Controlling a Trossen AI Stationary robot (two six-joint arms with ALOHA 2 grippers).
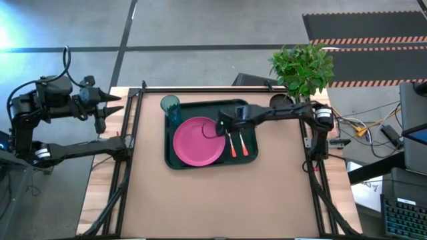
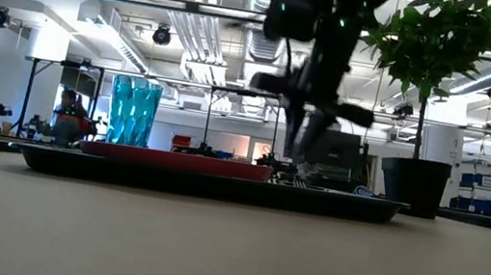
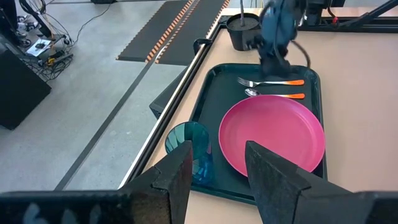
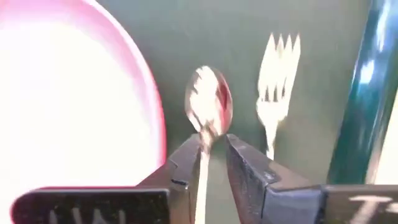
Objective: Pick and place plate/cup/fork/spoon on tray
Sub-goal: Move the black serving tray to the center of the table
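The dark green tray (image 1: 248, 110) lies at the table's far middle. On it lie the pink plate (image 1: 198, 141), the spoon (image 1: 233, 143) beside the plate and the fork (image 1: 243, 143) beside the spoon. The teal cup (image 1: 170, 107) stands upright in the tray's far left corner. My right gripper (image 1: 225, 128) points down over the cutlery's metal ends. It is narrowly open, with nothing between its fingers. My left gripper (image 1: 113, 103) is open and empty, off the table's far left edge. My right gripper (image 4: 214, 149) comes from above, and its fingers are in the air above the spoon. The gap is wider than the neck. I cannot tell whether a finger touches it. The spoon lies flat on the tray.
A potted plant (image 1: 301, 67) in a dark pot (image 1: 279, 101) stands at the far right, just beyond the tray's corner. Bare tabletop (image 1: 213, 200) stretches from the tray to the near edge.
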